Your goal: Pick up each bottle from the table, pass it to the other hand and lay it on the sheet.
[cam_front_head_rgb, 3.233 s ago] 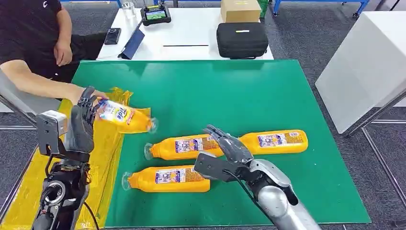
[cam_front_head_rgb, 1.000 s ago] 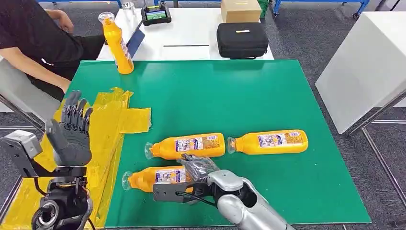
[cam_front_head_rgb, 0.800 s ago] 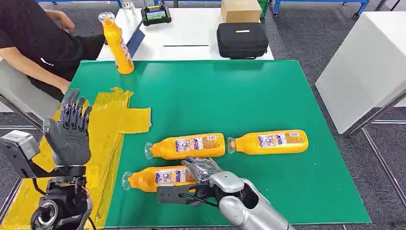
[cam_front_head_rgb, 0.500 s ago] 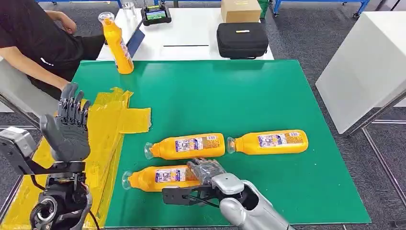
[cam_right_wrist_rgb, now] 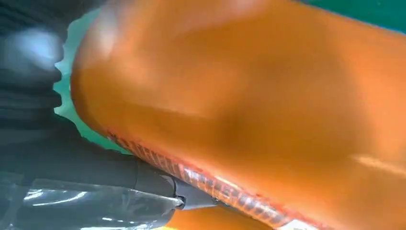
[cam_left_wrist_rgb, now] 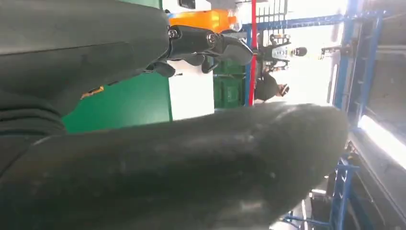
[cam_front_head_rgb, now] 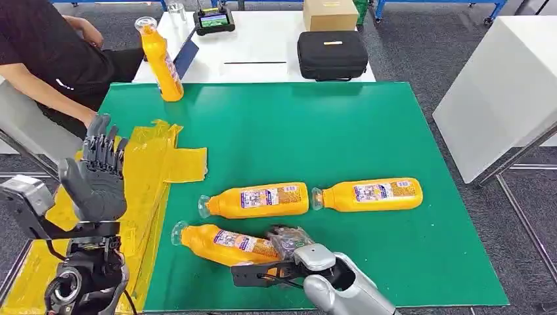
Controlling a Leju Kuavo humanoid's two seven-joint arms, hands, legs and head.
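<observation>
Three orange bottles lie on the green mat (cam_front_head_rgb: 328,131). My right hand (cam_front_head_rgb: 289,244) grips the base end of the nearest bottle (cam_front_head_rgb: 220,241), which is tilted with its cap end raised; its orange body (cam_right_wrist_rgb: 249,110) is pressed close in the right wrist view. Two more bottles (cam_front_head_rgb: 256,200) (cam_front_head_rgb: 368,194) lie end to end just beyond it. A fourth orange bottle (cam_front_head_rgb: 161,59) stands upright at the mat's far left corner. My left hand (cam_front_head_rgb: 95,177) is raised over the yellow sheet (cam_front_head_rgb: 151,170), fingers spread, holding nothing. In the left wrist view the left hand (cam_left_wrist_rgb: 143,158) is dark and close.
A person in black (cam_front_head_rgb: 46,52) sits at the far left beside the standing bottle. A white table behind the mat holds a black case (cam_front_head_rgb: 332,54), a cardboard box (cam_front_head_rgb: 330,13) and a tablet (cam_front_head_rgb: 213,20). A white block (cam_front_head_rgb: 506,92) stands at the right.
The person took the first bottle off the sheet and stood it at the far corner. My right hand closed on the nearest bottle and tilted it up; my left hand emptied and stays raised.
</observation>
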